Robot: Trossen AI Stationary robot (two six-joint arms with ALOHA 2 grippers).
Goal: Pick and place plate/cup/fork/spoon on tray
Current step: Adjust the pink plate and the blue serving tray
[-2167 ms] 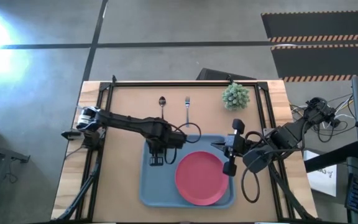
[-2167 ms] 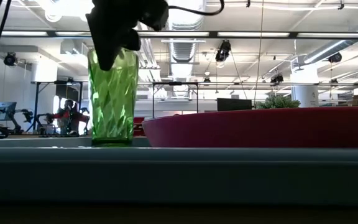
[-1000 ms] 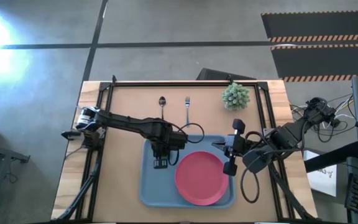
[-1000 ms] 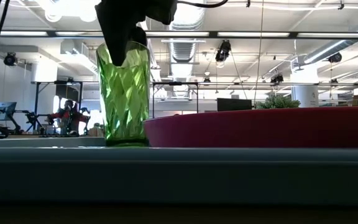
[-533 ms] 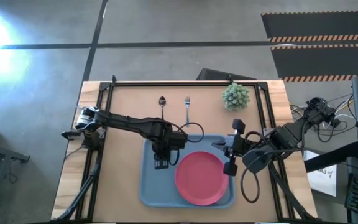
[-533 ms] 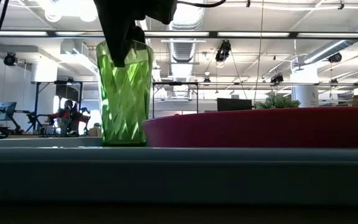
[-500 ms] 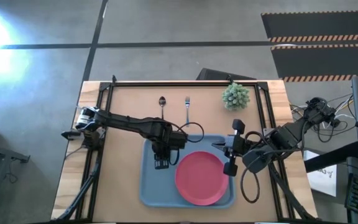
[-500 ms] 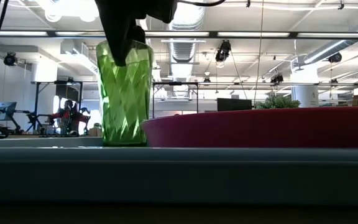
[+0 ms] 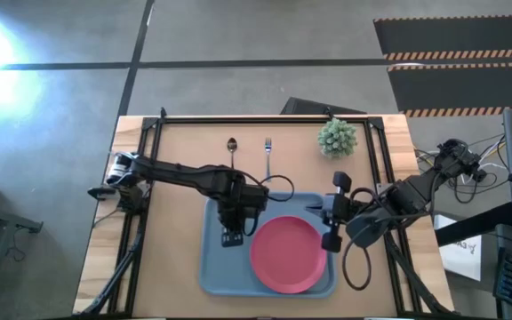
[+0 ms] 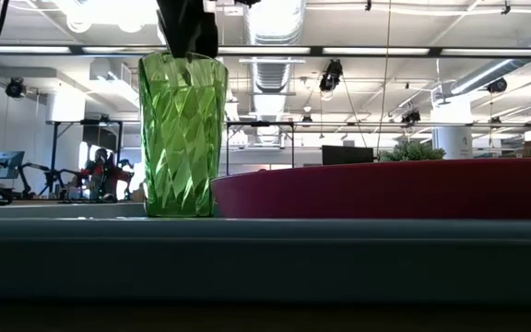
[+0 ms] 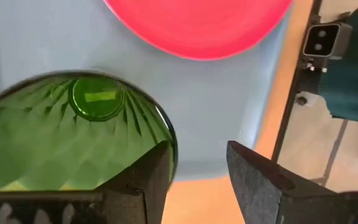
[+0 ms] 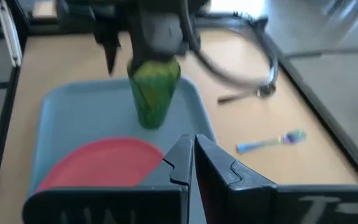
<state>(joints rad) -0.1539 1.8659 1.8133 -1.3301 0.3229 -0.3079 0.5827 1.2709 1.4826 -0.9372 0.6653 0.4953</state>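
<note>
The left tool [image 9: 231, 233] hangs over the cup [image 10: 183, 135], its fingers [image 11: 143, 180] apart with one inside the rim and one outside, no longer pinching it. The green cup stands upright on the blue tray [image 9: 213, 267], at nine o'clock from the red plate [image 9: 287, 253]. Spoon [image 9: 231, 146] and fork [image 9: 268, 151] lie side by side on the surface [image 9: 172, 258] at twelve o'clock from the tray. The right tool [image 12: 191, 154], fingers together, waits at three o'clock by the tray's rim.
</note>
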